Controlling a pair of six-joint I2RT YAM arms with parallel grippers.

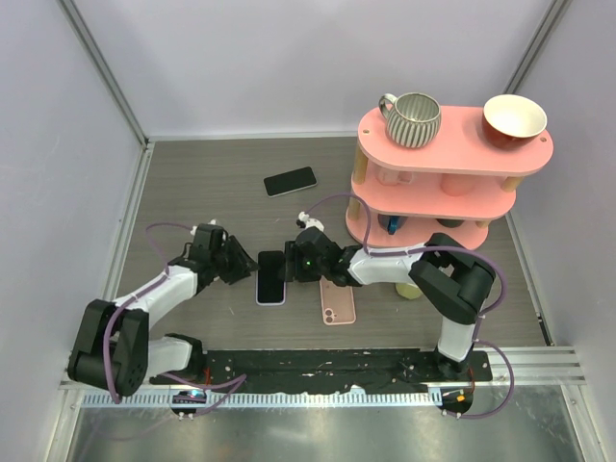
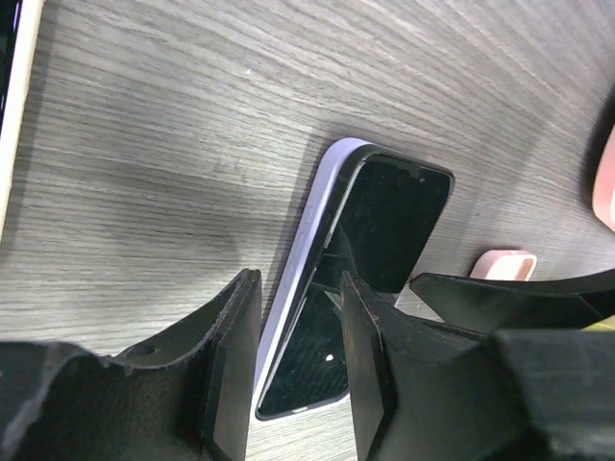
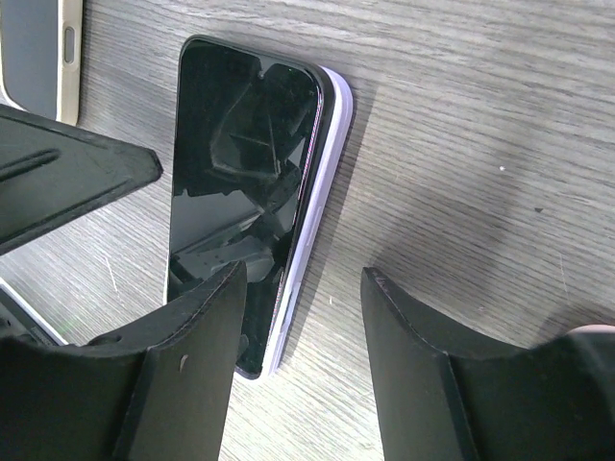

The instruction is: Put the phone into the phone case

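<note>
Table (image 1: 212,183) holds everything. I see the left gripper (image 2: 300,288), fingers spread, straddling one long edge of the phone case (image 2: 312,221); the right gripper (image 3: 303,274), also spread, straddles a long edge too. The phone (image 2: 394,230) lies on the case, screen up.

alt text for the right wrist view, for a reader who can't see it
A black-screened phone lies in a lavender case on a grey wood-grain table, one long edge seemingly not pressed fully in. The right gripper hangs close above its near end, jaws open, one over the screen and one over bare table.
</note>
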